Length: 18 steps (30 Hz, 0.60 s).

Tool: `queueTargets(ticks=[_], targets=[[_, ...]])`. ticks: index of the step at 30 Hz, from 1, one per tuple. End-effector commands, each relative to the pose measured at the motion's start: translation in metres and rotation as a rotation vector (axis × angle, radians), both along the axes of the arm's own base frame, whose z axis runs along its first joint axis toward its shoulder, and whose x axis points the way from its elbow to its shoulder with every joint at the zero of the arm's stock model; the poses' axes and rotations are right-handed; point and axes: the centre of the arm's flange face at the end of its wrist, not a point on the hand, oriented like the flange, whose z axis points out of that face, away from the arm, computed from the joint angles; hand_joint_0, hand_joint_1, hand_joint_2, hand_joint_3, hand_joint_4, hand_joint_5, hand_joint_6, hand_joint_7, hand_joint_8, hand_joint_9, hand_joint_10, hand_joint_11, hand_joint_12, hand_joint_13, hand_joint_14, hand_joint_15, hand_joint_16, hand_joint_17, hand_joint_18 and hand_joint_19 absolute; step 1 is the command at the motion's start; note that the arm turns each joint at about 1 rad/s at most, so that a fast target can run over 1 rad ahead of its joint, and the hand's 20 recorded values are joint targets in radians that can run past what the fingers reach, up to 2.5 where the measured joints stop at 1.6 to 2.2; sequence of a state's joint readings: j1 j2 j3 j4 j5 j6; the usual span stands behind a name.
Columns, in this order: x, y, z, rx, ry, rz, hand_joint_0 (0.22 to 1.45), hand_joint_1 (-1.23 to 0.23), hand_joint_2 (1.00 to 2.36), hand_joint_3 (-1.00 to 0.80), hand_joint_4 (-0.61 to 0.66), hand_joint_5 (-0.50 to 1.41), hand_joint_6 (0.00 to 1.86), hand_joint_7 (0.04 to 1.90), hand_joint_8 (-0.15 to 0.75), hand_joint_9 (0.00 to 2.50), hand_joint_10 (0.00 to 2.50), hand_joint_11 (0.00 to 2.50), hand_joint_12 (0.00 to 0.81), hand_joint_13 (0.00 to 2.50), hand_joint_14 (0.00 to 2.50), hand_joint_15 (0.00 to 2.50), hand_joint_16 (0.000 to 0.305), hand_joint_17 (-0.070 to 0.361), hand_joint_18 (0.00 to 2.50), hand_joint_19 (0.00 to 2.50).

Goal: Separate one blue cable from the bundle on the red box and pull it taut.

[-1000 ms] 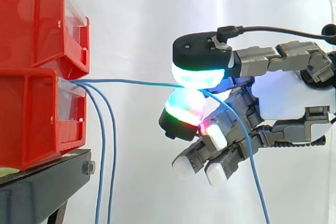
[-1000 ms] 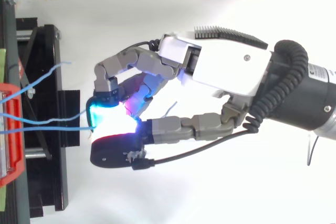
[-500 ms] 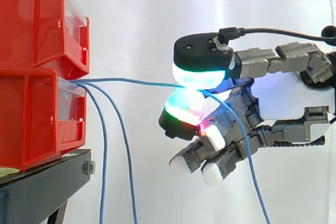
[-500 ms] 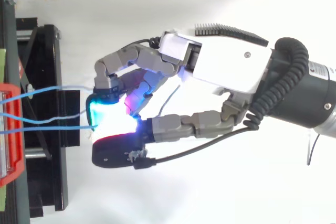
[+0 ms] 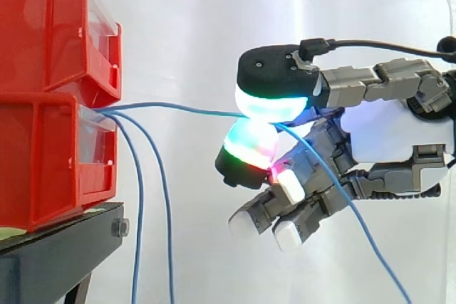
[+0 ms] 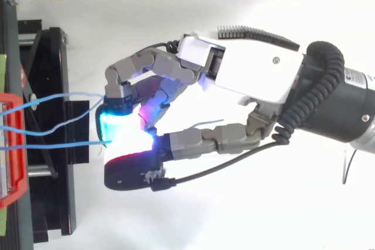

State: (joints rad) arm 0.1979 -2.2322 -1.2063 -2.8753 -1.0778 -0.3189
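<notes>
One blue cable point(image 5: 178, 109) runs nearly straight from the front of the lower red bin point(image 5: 50, 154) to my hand point(image 5: 385, 133). Two glowing pads, cyan-green above and green-red below, pinch it, and its loose tail point(image 5: 356, 215) hangs down to the lower right. Two more blue cables point(image 5: 139, 204) droop from the same bin front toward the floor. In the top view the hand point(image 6: 252, 80) comes in from the right, and the pinched cable point(image 6: 64, 143) stretches left to the bin's edge point(image 6: 14, 162), with the other strands point(image 6: 53, 100) beside it.
A second red bin point(image 5: 57, 26) is stacked on the lower one. Both rest on a black stand point(image 5: 57, 254). A white curtain hangs behind. The stand's black frame point(image 6: 50, 144) lies under the cables in the top view.
The hand has stayed in place with the cable still pinched. The loose tail has swung out to the right, and the two hanging cables sway.
</notes>
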Motion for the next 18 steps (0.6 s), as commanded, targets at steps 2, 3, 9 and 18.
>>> queueTargets(ticks=[2,3,9,18], targets=[[0.0002,0.0001,0.0005,0.000,-0.001,0.001,0.64,-0.85,1.02,0.05,0.01,-0.12,0.92,1.40,0.384,1.08,0.02,0.74,0.425,0.74,0.01,0.34,0.052,0.116,0.80,0.41],[0.0002,0.0001,0.0005,0.000,-0.001,0.001,0.64,-0.85,1.02,0.07,-0.01,-0.12,0.92,1.42,0.381,1.09,0.02,0.74,0.423,0.75,0.01,0.34,0.052,0.117,0.81,0.41],[-0.0004,-0.0003,-0.0003,0.004,0.000,-0.003,0.67,-0.86,1.01,0.18,-0.13,-0.11,0.91,1.54,0.373,1.18,0.02,0.74,0.423,0.81,0.01,0.36,0.052,0.117,0.85,0.41],[-0.0016,-0.0005,-0.0013,0.028,0.004,-0.003,0.67,-0.89,1.00,0.23,-0.22,-0.09,0.92,1.51,0.360,1.26,0.02,0.72,0.432,0.87,0.01,0.39,0.053,0.119,0.89,0.41]])
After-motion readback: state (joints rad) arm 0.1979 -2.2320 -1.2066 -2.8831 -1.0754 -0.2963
